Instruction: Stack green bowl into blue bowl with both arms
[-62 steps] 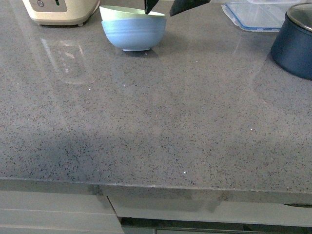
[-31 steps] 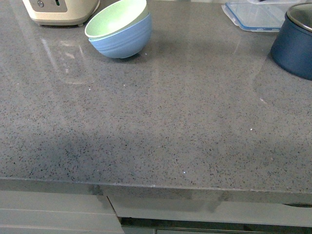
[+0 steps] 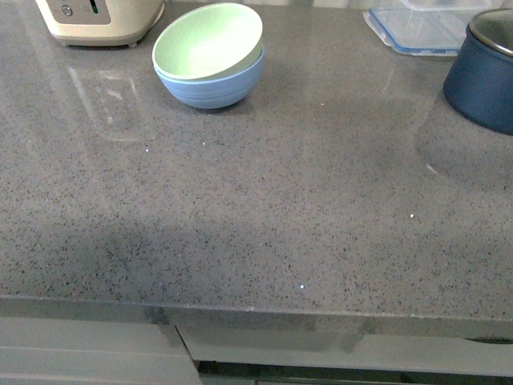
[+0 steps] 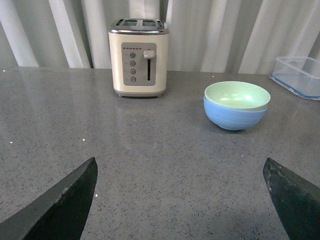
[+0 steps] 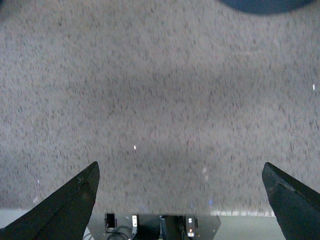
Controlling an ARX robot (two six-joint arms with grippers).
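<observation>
A grey speckled stone bench (image 3: 264, 208) is filling the front view. Toward its far left corner, the green bowl (image 3: 207, 42) is sitting nested inside the blue bowl (image 3: 215, 85), its pale rim showing above the blue rim and tipping slightly, so its inside is facing the front edge of the bench. The stacked pair is resting on the bench with nothing holding it. Just beside the bowls, closer to the far left corner, a cream two-slot toaster (image 3: 96, 19) is standing. Along the far edge toward the right, a clear plastic container with a blue rim (image 3: 417, 28) is lying, and a dark navy pot (image 3: 482, 76) is sitting at the right edge.

Neither arm is showing in the front view. In the left wrist view, the left tool (image 4: 182, 200) is hanging released, its two dark fingers (image 4: 62, 207) spread wide with nothing between them, well apart from the bowls and pointing toward them and the toaster. In the right wrist view, the right tool (image 5: 182, 202) is likewise released, fingers (image 5: 60, 210) spread wide over bare bench, grasping nothing.
</observation>
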